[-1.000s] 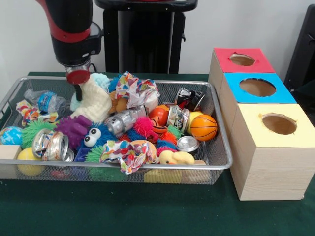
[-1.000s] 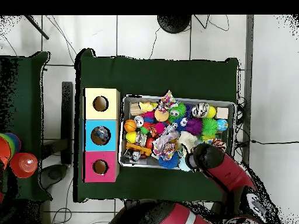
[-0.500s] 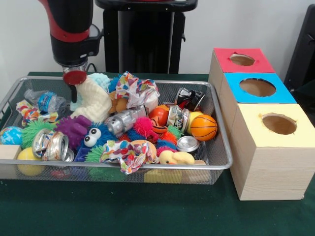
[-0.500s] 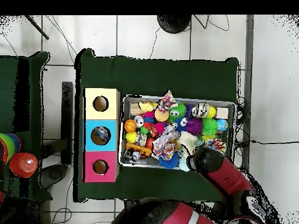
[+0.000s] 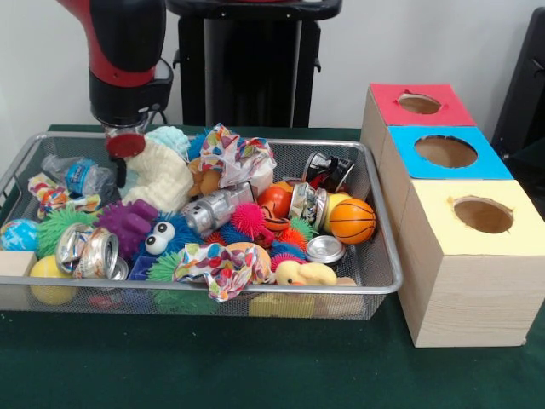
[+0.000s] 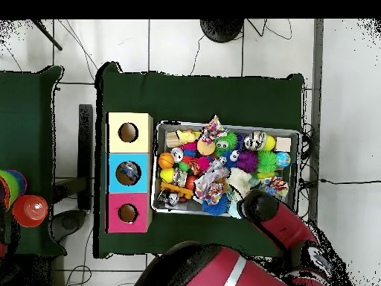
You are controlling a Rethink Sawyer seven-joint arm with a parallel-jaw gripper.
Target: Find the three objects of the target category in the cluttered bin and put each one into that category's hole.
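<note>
The wire-mesh bin (image 5: 255,288) lies on the green table, full of toys; it also shows in the overhead view (image 6: 223,125). One see-through bottle with a blue-white label (image 5: 81,175) lies at the bin's back left corner in the front view. A crushed silver can seems to lie in the middle of the pile. My gripper (image 5: 121,175) hangs under the red and black arm, just right of the labelled bottle, beside a cream knitted toy (image 5: 162,175). In the overhead view much of the arm shows.
Three wooden boxes with holes stand right of the bin: red (image 5: 419,104), blue (image 5: 445,152), yellow (image 5: 483,215). Crushed cans (image 5: 89,251), paper wads (image 5: 238,153), a small basketball (image 5: 352,220), spiky balls and a rubber duck (image 5: 305,273) fill the bin.
The arm has shifted a little left in the front view, towards the labelled bottle at the back corner. The objects in the bin have not moved.
</note>
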